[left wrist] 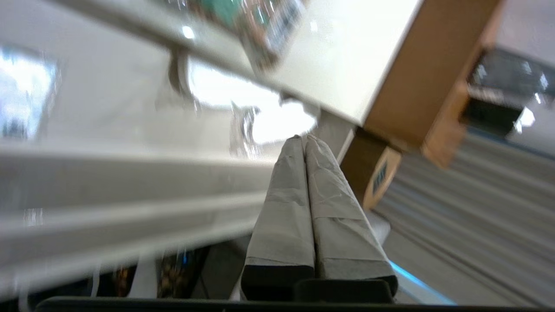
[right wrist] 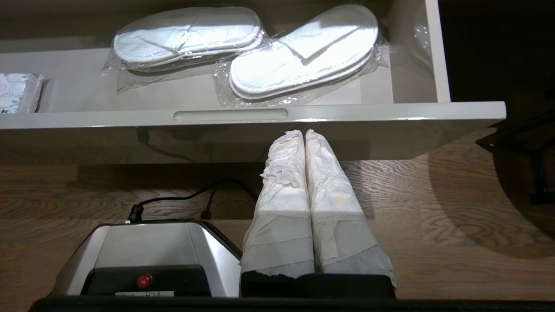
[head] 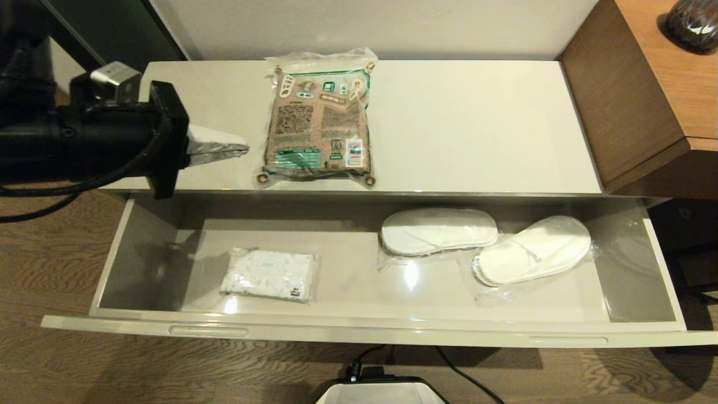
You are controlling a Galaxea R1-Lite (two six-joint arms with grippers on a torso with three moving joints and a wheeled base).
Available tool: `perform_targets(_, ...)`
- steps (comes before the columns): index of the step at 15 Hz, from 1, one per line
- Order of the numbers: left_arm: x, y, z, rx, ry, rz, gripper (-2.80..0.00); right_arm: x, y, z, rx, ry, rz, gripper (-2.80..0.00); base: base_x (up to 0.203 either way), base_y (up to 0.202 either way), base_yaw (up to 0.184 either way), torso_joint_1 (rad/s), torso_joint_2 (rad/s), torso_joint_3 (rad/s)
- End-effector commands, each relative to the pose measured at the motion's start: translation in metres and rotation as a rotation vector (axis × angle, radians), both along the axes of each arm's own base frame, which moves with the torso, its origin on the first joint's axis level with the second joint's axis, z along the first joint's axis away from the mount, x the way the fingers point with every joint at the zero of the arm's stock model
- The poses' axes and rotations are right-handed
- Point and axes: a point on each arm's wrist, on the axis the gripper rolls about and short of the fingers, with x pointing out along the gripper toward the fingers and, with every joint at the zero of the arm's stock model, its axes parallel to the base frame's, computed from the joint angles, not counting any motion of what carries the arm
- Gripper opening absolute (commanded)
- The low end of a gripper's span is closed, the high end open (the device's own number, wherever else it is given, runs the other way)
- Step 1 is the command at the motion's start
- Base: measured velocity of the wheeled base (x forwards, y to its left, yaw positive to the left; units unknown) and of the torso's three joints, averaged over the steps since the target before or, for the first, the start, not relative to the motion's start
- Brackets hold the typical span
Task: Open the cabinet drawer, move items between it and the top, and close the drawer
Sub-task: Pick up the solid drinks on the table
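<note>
Fingers of the left gripper (head: 238,149) are pressed together, empty, over the top's (head: 477,123) left end, beside the pouch (head: 318,120). Below, the open cabinet drawer (head: 359,328) holds the tissue pack (head: 269,275) and wrapped slippers (head: 485,244). The right gripper (right wrist: 303,134) hangs closed before the drawer front.

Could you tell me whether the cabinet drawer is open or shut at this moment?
Open. The cabinet drawer is pulled out in front of the top, with the tissue pack and slippers exposed inside.
</note>
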Motion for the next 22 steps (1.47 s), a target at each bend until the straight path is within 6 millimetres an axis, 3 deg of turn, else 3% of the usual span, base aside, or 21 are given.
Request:
perform_targets(1,-0.054,0.011,0.007,-0.004,-0.034,-0.023,-2.80,-0.001,0.000,-0.001,0.000,-0.016,0.000,-2.80,0.000,0.000,0.000,0.000,0.00,0.000)
perform_targets(3,-0.058,0.010,-0.011,0.017,0.019,-0.034,-2.80,-0.001,0.000,-0.001,0.000,-0.016,0.000,-2.80,0.000,0.000,0.000,0.000,0.00,0.000)
perform_targets(5,-0.041,0.007,-0.027,0.044,0.061,-0.029,-2.80,-0.001,0.000,-0.001,0.000,-0.016,0.000,-2.80,0.000,0.000,0.000,0.000,0.00,0.000)
perform_targets(8,-0.001,0.013,-0.045,0.064,0.079,0.025,-2.80,-0.001,0.000,-0.001,0.000,-0.016,0.000,-2.80,0.000,0.000,0.000,0.000,0.00,0.000)
perform_targets(11,0.055,0.026,-0.067,0.061,0.105,0.094,-2.80,-0.001,0.000,-0.001,0.000,-0.016,0.000,-2.80,0.000,0.000,0.000,0.000,0.00,0.000)
perform_targets(12,0.070,0.032,-0.071,0.060,0.101,0.119,0.00,-0.001,0.000,-0.001,0.000,-0.016,0.000,-2.80,0.000,0.000,0.000,0.000,0.00,0.000)
perform_targets(17,0.132,0.051,-0.101,0.049,0.020,0.165,0.00,-0.001,0.000,-0.001,0.000,-0.016,0.000,-2.80,0.000,0.000,0.000,0.000,0.00,0.000)
perform_targets(22,0.154,0.050,-0.108,0.038,-0.004,0.136,0.00,-0.001,0.000,-0.001,0.000,-0.016,0.000,-2.80,0.000,0.000,0.000,0.000,0.00,0.000)
